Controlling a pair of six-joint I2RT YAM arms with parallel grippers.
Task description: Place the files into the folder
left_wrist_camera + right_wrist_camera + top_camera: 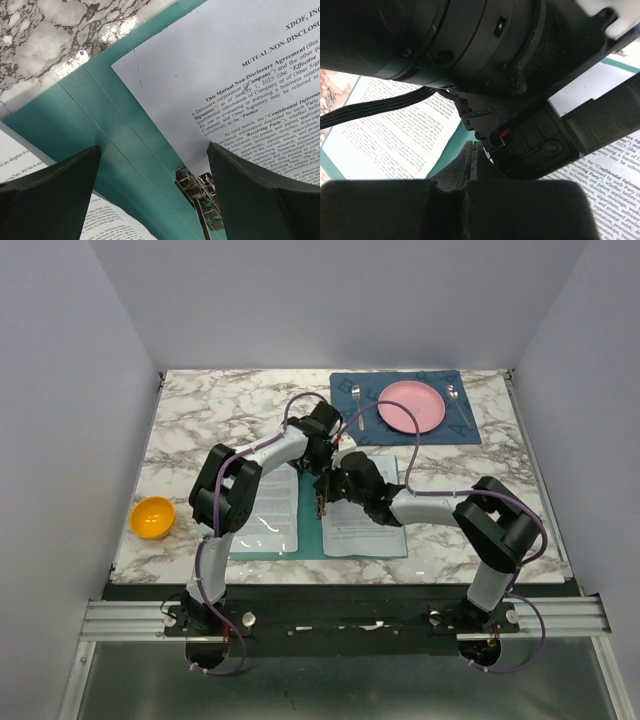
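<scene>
The teal folder lies open on the marble table. One of the files rests on its left half, and another printed sheet on its right half. My left gripper hangs over the top of the spine, open. In the left wrist view its fingers straddle the teal spine and the metal clip, holding nothing, with the agreement sheet to the right. My right gripper is over the spine just below, shut. In the right wrist view its fingertips are pressed together over the teal folder, in front of the left arm's wrist.
An orange bowl sits near the table's left edge. At the back right a dark blue placemat carries a pink plate, a spoon and a second utensil. The two wrists are crowded close together.
</scene>
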